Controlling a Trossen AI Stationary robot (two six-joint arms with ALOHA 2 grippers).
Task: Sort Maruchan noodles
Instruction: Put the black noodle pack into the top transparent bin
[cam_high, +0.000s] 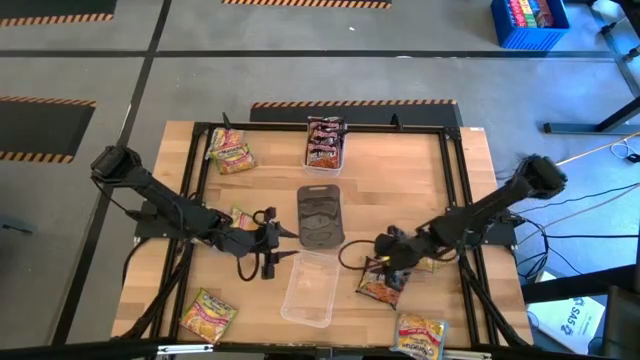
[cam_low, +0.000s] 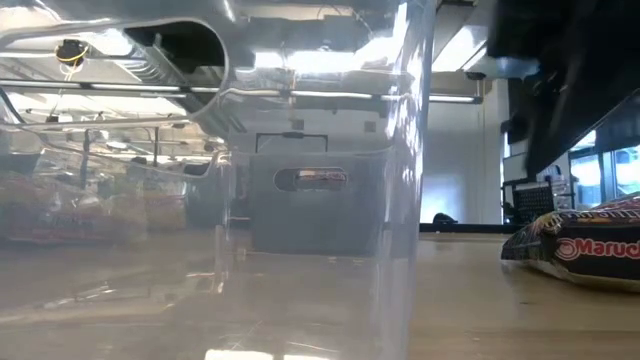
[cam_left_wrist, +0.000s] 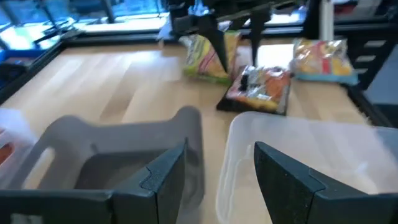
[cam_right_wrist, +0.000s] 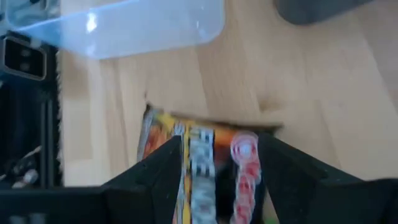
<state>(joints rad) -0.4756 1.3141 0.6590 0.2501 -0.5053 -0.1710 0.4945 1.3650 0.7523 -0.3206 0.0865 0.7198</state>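
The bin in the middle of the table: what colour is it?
Dark grey, plain. The bin shows best in the high view.

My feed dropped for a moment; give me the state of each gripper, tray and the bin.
left gripper: open, empty, beside the lid
right gripper: open, straddling a dark noodle packet
near clear tray: empty
far tray: holds dark packets
grey bin: upright on table

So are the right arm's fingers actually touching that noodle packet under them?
No. In the right wrist view the right gripper straddles the packet, its fingers overlapping it, but the low view shows a gap between them.
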